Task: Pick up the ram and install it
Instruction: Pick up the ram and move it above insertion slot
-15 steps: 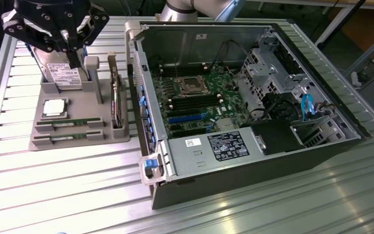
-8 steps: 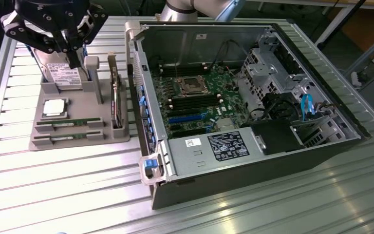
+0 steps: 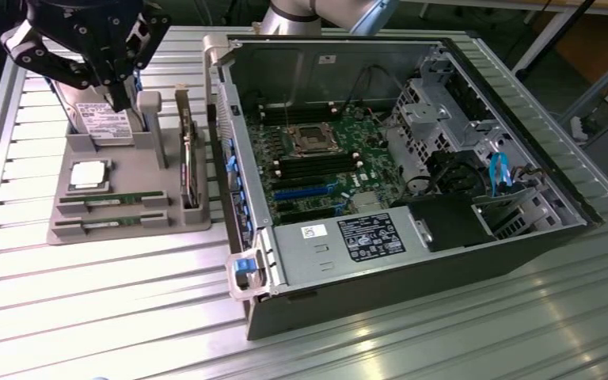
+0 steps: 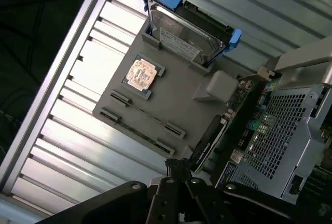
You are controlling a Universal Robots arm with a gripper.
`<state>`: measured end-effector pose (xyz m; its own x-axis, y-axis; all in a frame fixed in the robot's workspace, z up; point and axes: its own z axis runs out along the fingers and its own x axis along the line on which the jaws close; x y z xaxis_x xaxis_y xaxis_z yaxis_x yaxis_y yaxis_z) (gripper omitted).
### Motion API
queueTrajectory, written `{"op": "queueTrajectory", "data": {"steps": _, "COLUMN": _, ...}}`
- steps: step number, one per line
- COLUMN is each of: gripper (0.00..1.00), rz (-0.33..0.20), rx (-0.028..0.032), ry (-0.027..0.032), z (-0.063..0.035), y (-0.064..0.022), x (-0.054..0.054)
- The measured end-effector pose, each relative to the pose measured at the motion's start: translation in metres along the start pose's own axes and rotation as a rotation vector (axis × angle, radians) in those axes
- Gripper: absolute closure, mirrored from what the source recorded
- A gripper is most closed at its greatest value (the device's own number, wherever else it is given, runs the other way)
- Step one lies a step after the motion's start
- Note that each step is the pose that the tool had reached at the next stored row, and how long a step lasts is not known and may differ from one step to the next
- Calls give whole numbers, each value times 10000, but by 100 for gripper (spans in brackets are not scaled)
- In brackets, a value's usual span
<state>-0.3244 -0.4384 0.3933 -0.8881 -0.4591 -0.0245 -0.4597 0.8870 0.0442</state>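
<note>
The claw (image 3: 121,99) (image 4: 179,168), fingers pressed together, is hanging above the ram end of the grey tray, in which the drive is standing on edge. The drive's white label is carrying print too small to read. One ram stick (image 3: 112,199) is sitting in a tray slot just beside the processor (image 3: 89,174), its twin (image 3: 110,224) in the next slot, both well below the claw. A card (image 3: 188,158) is standing on edge at the tray's side toward the open case (image 3: 389,297), whose black power-supply label (image 3: 373,236) is showing white print, likewise unreadable. Everything is resting on the ribbed bench (image 3: 93,305).
</note>
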Motion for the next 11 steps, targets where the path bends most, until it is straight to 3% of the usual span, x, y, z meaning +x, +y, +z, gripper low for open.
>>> {"op": "queueTrajectory", "data": {"steps": 11, "gripper": 91, "rz": -1599, "rx": -39, "ry": 71, "z": 0, "y": 0, "x": 0}}
